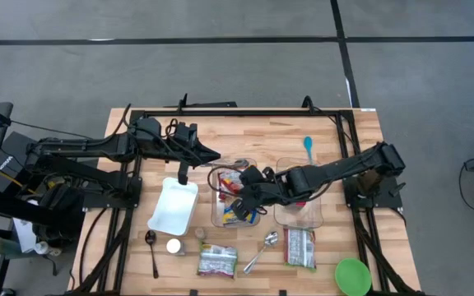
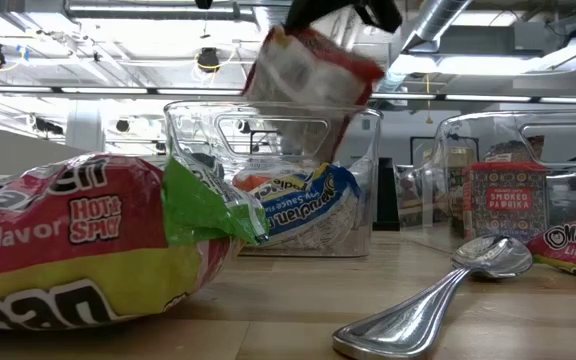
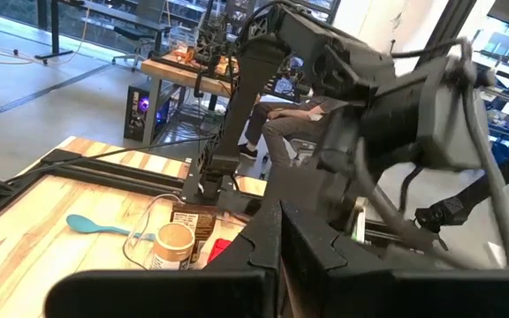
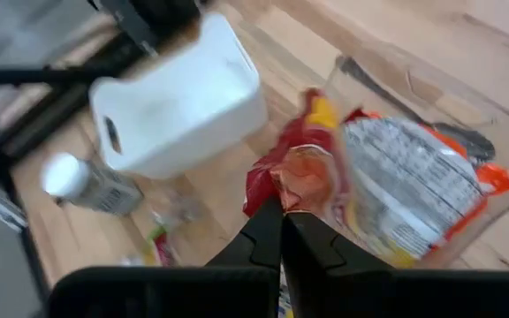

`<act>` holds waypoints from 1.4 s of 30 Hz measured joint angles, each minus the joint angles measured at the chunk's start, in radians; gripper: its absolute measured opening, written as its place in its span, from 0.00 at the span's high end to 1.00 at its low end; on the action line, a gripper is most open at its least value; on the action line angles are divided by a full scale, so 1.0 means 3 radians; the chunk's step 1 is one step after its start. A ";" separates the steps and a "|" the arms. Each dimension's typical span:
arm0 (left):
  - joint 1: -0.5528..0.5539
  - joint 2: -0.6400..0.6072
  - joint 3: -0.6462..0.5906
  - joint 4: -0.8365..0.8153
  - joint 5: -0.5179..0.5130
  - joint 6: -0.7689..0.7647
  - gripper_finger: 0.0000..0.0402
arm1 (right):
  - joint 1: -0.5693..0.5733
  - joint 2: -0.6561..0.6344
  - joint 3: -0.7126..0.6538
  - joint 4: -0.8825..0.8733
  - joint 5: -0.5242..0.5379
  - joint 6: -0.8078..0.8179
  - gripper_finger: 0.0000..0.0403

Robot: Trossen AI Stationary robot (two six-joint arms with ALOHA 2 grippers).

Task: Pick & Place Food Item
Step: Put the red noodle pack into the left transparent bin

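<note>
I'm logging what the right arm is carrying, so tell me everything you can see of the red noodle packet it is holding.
The red noodle packet is a crinkly plastic pouch, red and orange with a pale printed panel. The right gripper is shut on one bunched edge, so the packet hangs tilted. In the low view it sits over the open top of the clear bin, its lower end dipping inside. Another noodle packet lies in the bin below; contact between them cannot be told.

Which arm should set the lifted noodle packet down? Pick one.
Right. The right gripper is shut on the red noodle packet above the clear bin; the left gripper hangs apart.
</note>
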 joint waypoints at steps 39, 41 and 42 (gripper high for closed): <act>0.0000 0.0001 -0.0001 0.0154 0.0000 0.0000 1.00 | 0.0105 0.0621 -0.0011 0.0651 -0.0492 0.0269 1.00; 0.0000 -0.0001 -0.0001 0.0172 0.0000 0.0000 1.00 | 0.0099 0.0623 -0.0015 0.0683 -0.0488 0.0269 1.00; -0.0001 0.0000 -0.0001 0.0172 0.0000 0.0000 1.00 | 0.0090 0.0620 -0.0013 0.0719 -0.0485 0.0270 1.00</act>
